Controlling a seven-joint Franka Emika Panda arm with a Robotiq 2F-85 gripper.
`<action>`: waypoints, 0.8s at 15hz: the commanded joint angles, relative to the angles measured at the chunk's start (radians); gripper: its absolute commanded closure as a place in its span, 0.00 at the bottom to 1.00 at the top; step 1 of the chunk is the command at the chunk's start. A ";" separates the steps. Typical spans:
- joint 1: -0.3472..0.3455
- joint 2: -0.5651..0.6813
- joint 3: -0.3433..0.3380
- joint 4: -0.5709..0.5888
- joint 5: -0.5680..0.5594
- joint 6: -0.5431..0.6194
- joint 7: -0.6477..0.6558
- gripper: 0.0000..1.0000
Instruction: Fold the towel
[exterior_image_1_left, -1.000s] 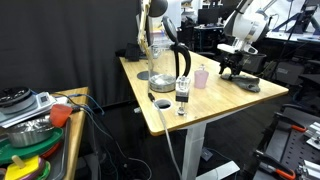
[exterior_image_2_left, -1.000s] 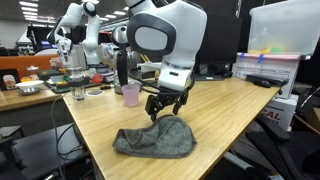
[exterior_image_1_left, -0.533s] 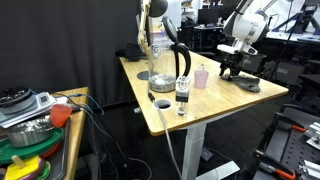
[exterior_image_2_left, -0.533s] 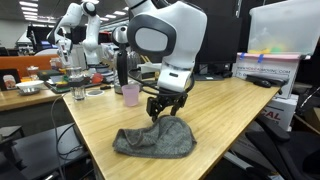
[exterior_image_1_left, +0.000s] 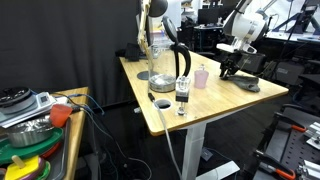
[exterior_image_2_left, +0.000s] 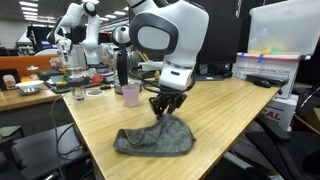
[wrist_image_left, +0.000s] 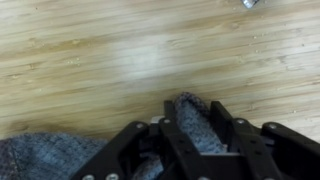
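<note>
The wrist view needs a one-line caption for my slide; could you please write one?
Black tool straddling a bunched edge of the soft grey-green cloth towel on a light wooden tabletop.

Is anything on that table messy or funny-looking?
Yes, the towel is bunched in a lumpy heap on the wooden table, not spread flat. The gripper is at its top edge, with a bit of cloth between its fingers. Nothing looks spilled or broken; the pink cup stands upright.
</note>
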 joint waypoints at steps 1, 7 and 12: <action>-0.011 0.019 0.005 0.018 -0.008 -0.046 0.018 0.51; -0.028 0.003 0.026 0.024 0.028 -0.082 -0.028 0.98; -0.040 -0.004 0.038 0.031 0.052 -0.136 -0.051 0.99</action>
